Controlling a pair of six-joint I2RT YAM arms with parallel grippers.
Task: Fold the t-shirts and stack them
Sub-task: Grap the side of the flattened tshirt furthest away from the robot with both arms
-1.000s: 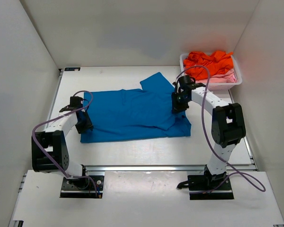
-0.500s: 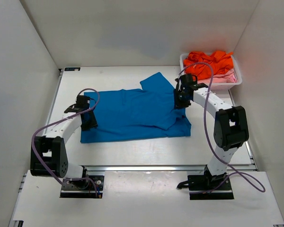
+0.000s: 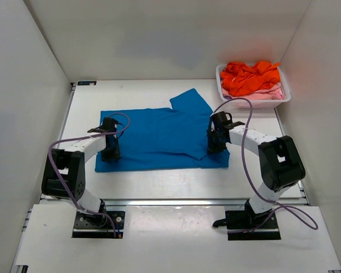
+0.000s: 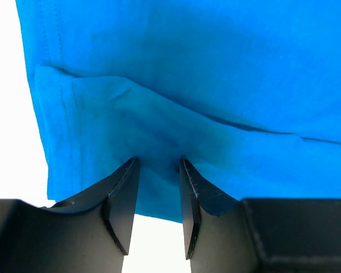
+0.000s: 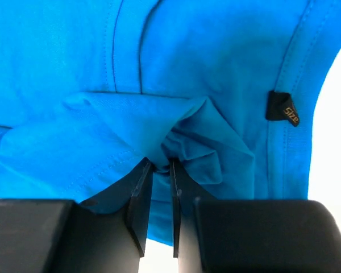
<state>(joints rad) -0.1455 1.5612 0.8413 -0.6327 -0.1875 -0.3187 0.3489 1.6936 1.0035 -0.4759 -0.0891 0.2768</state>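
You are early in the job: the blue t-shirt (image 3: 159,136) lies spread out in the middle of the table (image 3: 159,182), one sleeve poking out at about 1 o'clock, and I see no finished fold and no stack anywhere. The left gripper (image 3: 110,152) sits at the shirt's 8 o'clock edge. Its wrist view shows the left gripper (image 4: 157,165) over the cloth just inside the hem, with the jaws standing a little apart and nothing pinched between them. The right gripper (image 3: 214,142) is at the 4 o'clock side, and up close the right gripper (image 5: 161,165) is pinched almost closed on a bunched tuck of blue cloth near the collar's black size tag (image 5: 284,108). I judge that only the right pincer has its hold for a first fold. The orange t-shirt (image 3: 250,77) is heaped on the pink t-shirt (image 3: 268,94) in the white basket (image 3: 256,103) at the table's 1 o'clock corner, so those two remain to be folded. The table is smooth and white, closed in by plain white walls (image 3: 159,40) at 9, 12 and 3 o'clock.
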